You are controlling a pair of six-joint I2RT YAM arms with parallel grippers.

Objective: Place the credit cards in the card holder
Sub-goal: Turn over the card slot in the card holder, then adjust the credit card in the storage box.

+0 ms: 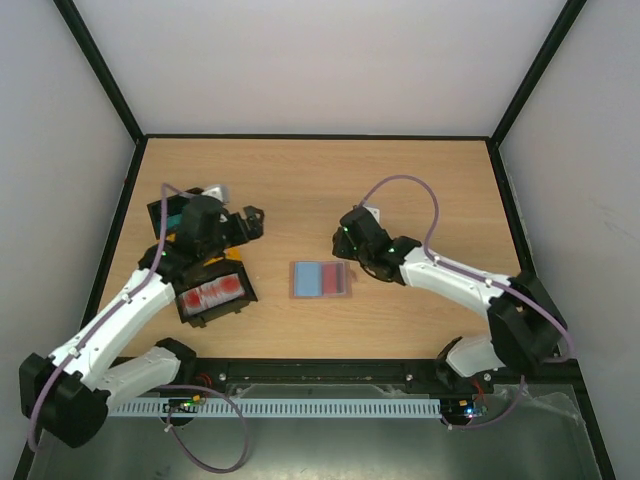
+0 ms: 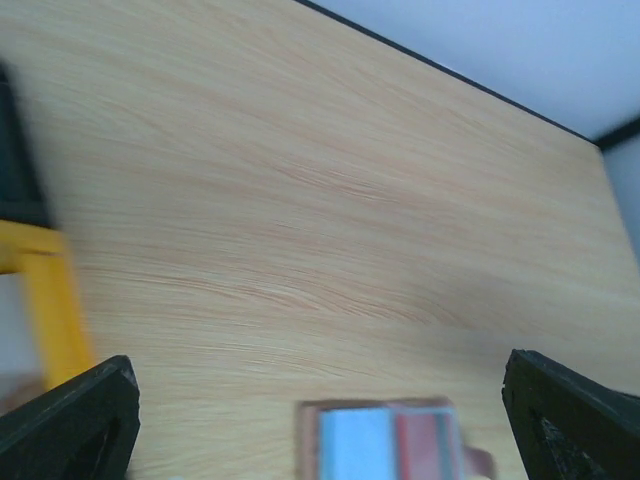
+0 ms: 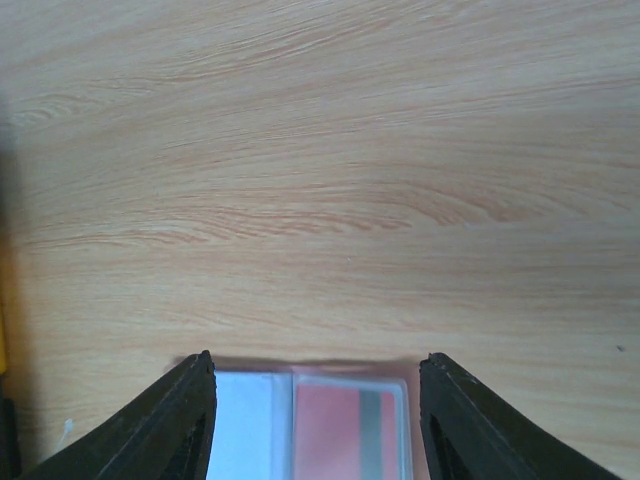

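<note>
The card holder (image 1: 320, 279) lies open and flat at mid-table, with a blue card (image 1: 306, 279) in its left half and a red card (image 1: 336, 279) in its right half. More red-and-white credit cards (image 1: 213, 292) lie in a black tray (image 1: 190, 315) under my left arm. My left gripper (image 1: 250, 222) hangs open and empty, left of and beyond the holder. In the left wrist view the left gripper (image 2: 320, 362) has the blurred holder (image 2: 385, 445) below it. My right gripper (image 1: 352, 246) is open just beyond the holder's right end. In the right wrist view the right gripper (image 3: 318, 361) has its fingers either side of the holder (image 3: 310, 425), with nothing gripped.
A second black tray with something teal (image 1: 176, 212) in it sits at the far left, partly hidden by my left arm. A yellow tray edge (image 2: 50, 310) shows at the left of the left wrist view. Black frame rails border the table.
</note>
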